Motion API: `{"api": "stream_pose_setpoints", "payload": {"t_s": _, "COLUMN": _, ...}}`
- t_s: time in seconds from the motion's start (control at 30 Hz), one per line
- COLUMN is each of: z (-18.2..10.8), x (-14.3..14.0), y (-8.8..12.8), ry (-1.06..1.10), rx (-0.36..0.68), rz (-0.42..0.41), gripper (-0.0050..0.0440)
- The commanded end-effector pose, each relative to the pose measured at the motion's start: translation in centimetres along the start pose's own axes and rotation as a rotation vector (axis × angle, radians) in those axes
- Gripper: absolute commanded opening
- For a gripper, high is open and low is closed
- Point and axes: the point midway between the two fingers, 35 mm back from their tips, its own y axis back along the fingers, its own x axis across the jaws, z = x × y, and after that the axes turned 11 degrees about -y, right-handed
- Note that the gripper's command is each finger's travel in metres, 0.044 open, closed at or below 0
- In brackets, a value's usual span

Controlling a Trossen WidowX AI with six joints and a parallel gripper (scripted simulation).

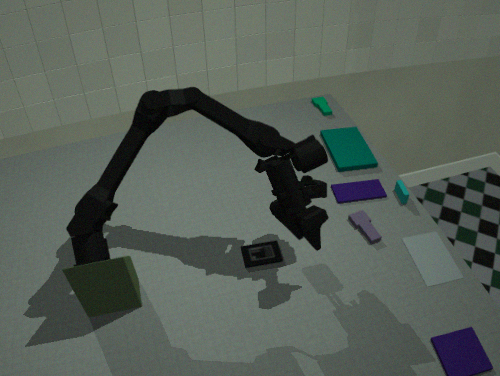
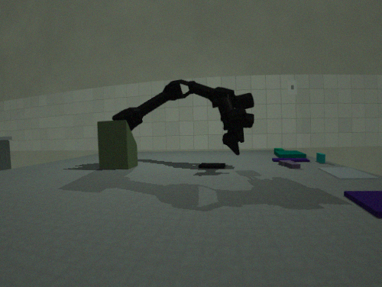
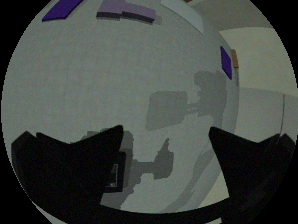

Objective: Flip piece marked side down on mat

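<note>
The fingers (image 1: 314, 234) are spread wide with nothing between them, pointing down and hanging above the table (image 1: 200, 165) without touching it. In the wrist view the two dark fingers frame bare table surface and shadow. The piece (image 1: 262, 254), a flat dark rectangular tile with a lighter framed face turned up, lies on the table below the fingers and just to the side of them nearer the arm's base, apart from both fingertips; from the exterior view it (image 2: 212, 166) lies flat, with a clear gap of air between it and the fingertips (image 2: 234, 146) above. It sits around the middle of the table, well away from the green base block (image 1: 104, 285) near the left edge. Toward the right edge lie a lilac stepped piece (image 1: 366, 226), a purple slab (image 1: 358, 190), a small teal block (image 1: 401, 192), a large teal slab (image 1: 348, 148) and a pale grey sheet (image 1: 432, 258); a small green piece (image 1: 322, 105) sits near the far right corner and another purple slab (image 1: 461, 351) near the near right corner.
</note>
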Motion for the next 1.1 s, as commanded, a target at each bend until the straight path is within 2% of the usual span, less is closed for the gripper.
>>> {"api": "stream_pose_setpoints", "payload": {"t_s": 0.0, "z": -2.9, "x": 0.5, "y": -0.3, "ry": -0.041, "rx": 0.166, "rz": 0.141, "gripper": 0.044}}
{"api": "stream_pose_setpoints", "payload": {"t_s": 0.1, "z": -4.6, "x": 1.3, "y": 0.3, "ry": -0.088, "rx": 0.266, "rz": 0.249, "gripper": 0.044}}
{"api": "stream_pose_setpoints", "payload": {"t_s": 0.17, "z": -4.6, "x": 1.3, "y": 0.3, "ry": -0.088, "rx": 0.266, "rz": 0.249, "gripper": 0.044}}
{"api": "stream_pose_setpoints", "payload": {"t_s": 0.2, "z": -3.1, "x": 0.7, "y": 0.0, "ry": -0.052, "rx": 0.177, "rz": 0.15, "gripper": 0.044}}
{"api": "stream_pose_setpoints", "payload": {"t_s": 0.67, "z": -6.7, "x": 3.0, "y": 2.3, "ry": -0.218, "rx": 0.423, "rz": 0.473, "gripper": 0.044}}
{"api": "stream_pose_setpoints", "payload": {"t_s": 0.73, "z": -6.7, "x": 3.0, "y": 2.3, "ry": -0.218, "rx": 0.423, "rz": 0.473, "gripper": 0.044}}
{"api": "stream_pose_setpoints", "payload": {"t_s": 0.77, "z": -6.1, "x": 2.6, "y": 1.9, "ry": -0.176, "rx": 0.375, "rz": 0.402, "gripper": 0.044}}
{"api": "stream_pose_setpoints", "payload": {"t_s": 1.07, "z": -6.5, "x": 2.9, "y": 2.1, "ry": -0.203, "rx": 0.405, "rz": 0.447, "gripper": 0.044}}
